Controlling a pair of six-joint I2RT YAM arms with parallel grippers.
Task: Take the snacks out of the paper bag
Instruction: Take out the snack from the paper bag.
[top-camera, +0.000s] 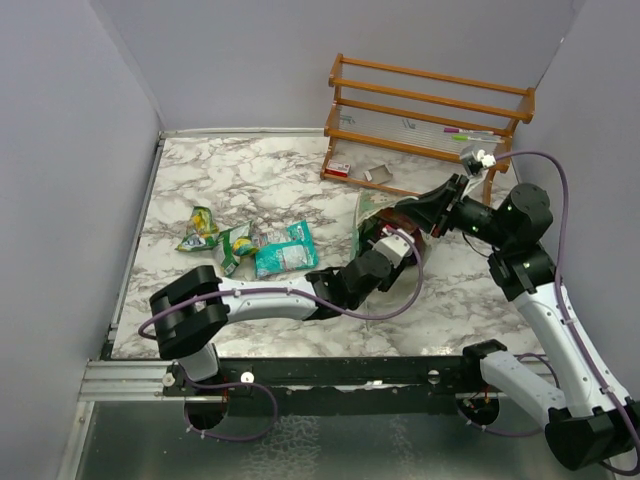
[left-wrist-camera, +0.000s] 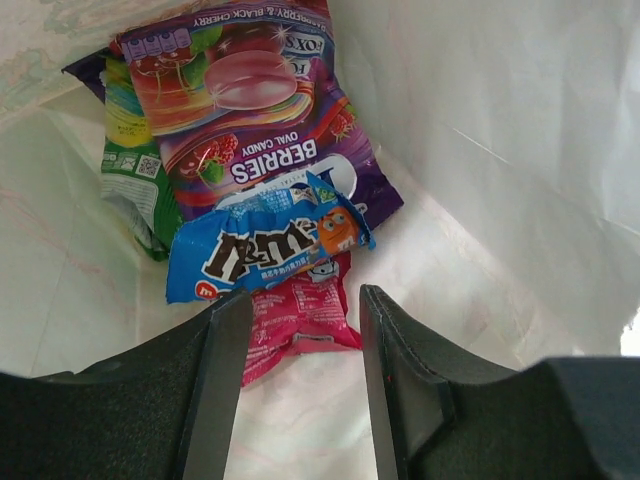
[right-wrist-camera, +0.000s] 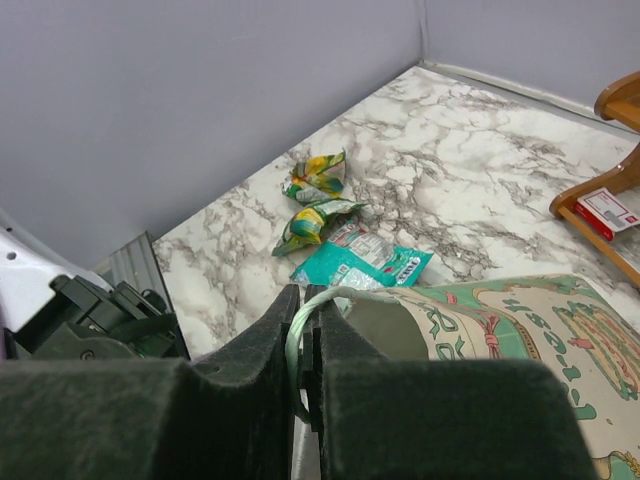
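Note:
The pale green paper bag (top-camera: 362, 218) lies on its side mid-table, its printed outside showing in the right wrist view (right-wrist-camera: 520, 330). My left gripper (left-wrist-camera: 300, 305) is open inside it, jaws on either side of a red-pink packet (left-wrist-camera: 300, 320). Over that lies a blue packet (left-wrist-camera: 260, 250), then a purple berries candy bag (left-wrist-camera: 260, 110) and a green packet (left-wrist-camera: 130, 175). My right gripper (right-wrist-camera: 308, 300) is shut on the bag's rim and string handle, holding the mouth up. A teal-white packet (top-camera: 287, 248) and two yellow-green packets (top-camera: 200, 228) lie on the table left of the bag.
A wooden rack (top-camera: 425, 120) stands at the back right with a small red-white box (top-camera: 338, 169) at its foot. Grey walls close in the left, back and right sides. The left arm (top-camera: 270, 300) stretches across the front of the table.

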